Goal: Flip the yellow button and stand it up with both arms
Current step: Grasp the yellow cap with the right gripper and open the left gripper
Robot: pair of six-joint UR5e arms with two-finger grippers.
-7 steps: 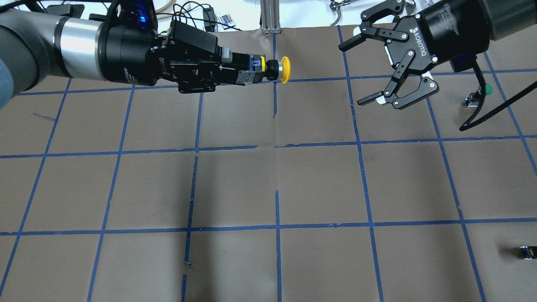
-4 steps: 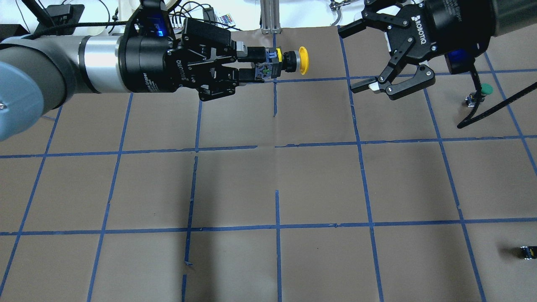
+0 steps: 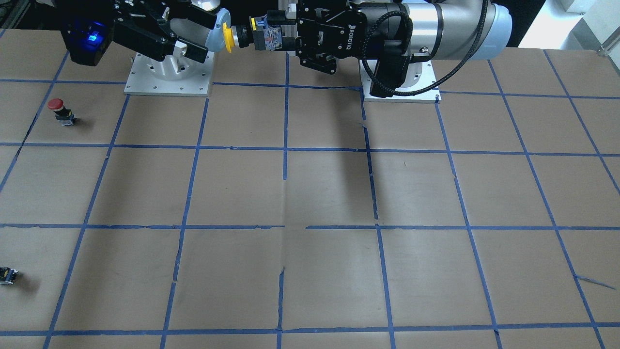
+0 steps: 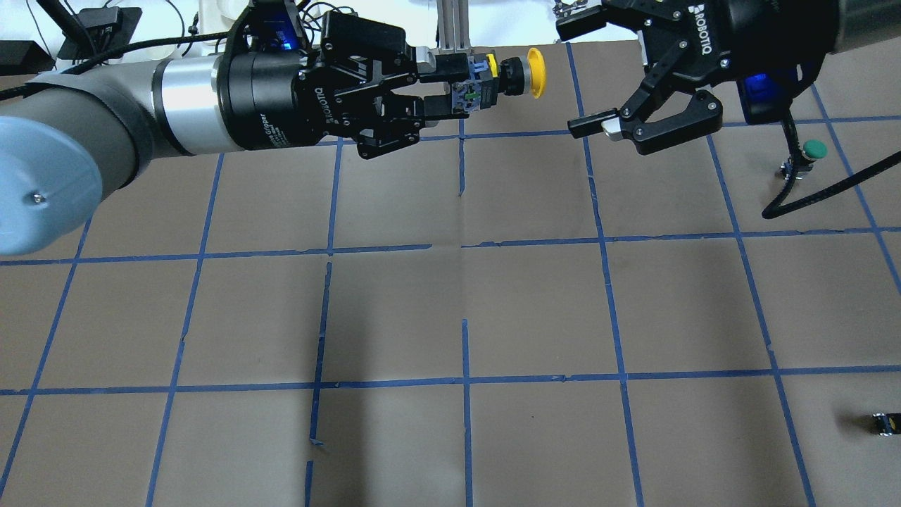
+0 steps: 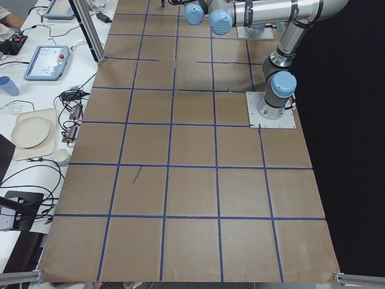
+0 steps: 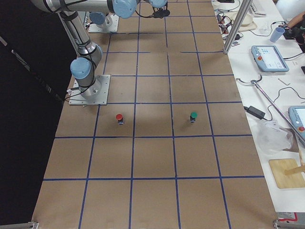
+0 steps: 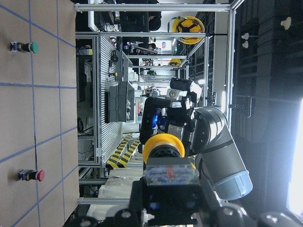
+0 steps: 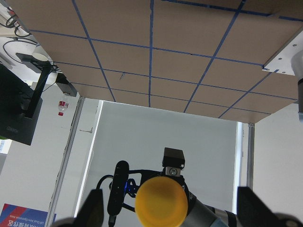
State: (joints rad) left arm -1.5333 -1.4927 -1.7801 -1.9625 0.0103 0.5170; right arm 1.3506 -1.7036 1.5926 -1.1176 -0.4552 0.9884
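The yellow button (image 4: 517,72) is held level in the air by its black-and-grey body, with its yellow cap pointing at my right gripper. My left gripper (image 4: 459,86) is shut on that body. It also shows in the front view (image 3: 277,34), holding the button (image 3: 242,36). My right gripper (image 4: 569,77) is open, with its jaws spread just beyond the cap and not touching it. In the right wrist view the cap (image 8: 161,201) sits between the open fingers (image 8: 92,210). In the left wrist view the cap (image 7: 164,145) faces the right arm.
A red-capped button (image 3: 58,110) and a green-capped button (image 4: 811,151) stand on the brown paper on my right side. The small dark part (image 4: 883,424) at the right edge of the top view is the red-capped button. The arm base plates (image 3: 167,77) are bolted at the robot's edge of the table.
My left gripper has carried the yellow button to the right and a little higher. My right gripper has moved left towards the cap and stayed open.
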